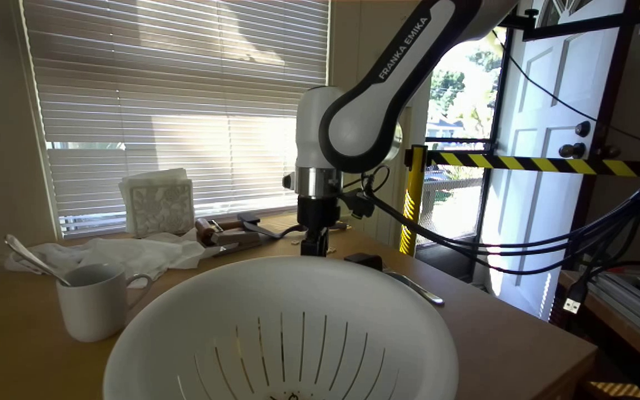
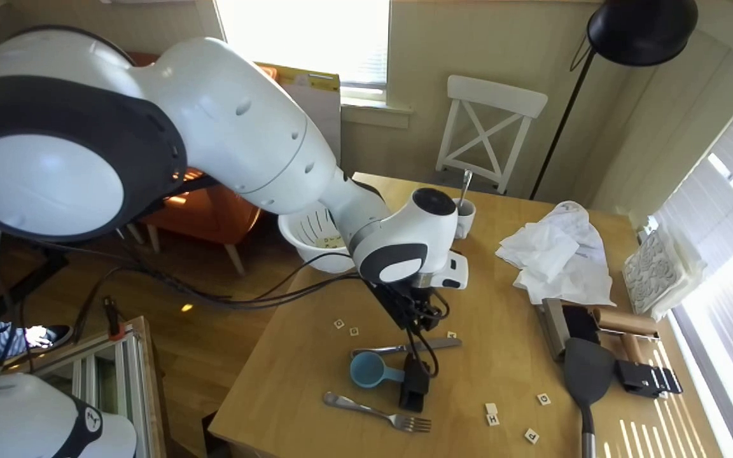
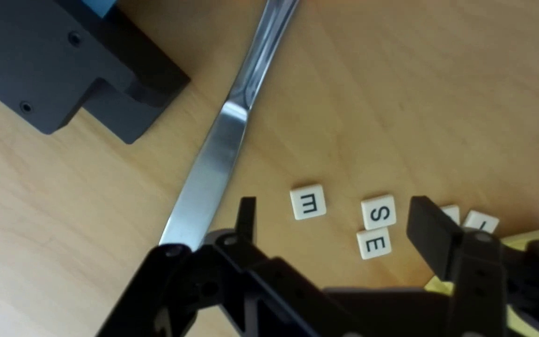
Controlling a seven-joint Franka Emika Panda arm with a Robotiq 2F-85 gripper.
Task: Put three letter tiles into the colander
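The colander point(image 1: 331, 289) shows in both exterior views only; in the wrist view, letter tiles point(image 3: 379, 212) reading E, S and E lie near the knife point(image 3: 231, 124), between spread fingers point(image 3: 433, 238).

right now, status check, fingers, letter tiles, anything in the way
Fingers open, holding nothing. Letter tiles S, E and E on table, between them in wrist view. Knife alongside, possible snag.

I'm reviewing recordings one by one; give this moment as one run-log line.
end effector: open, nothing gripped; below: letter tiles, including E and S, on wooden table; nearby: table knife; target: white slotted colander
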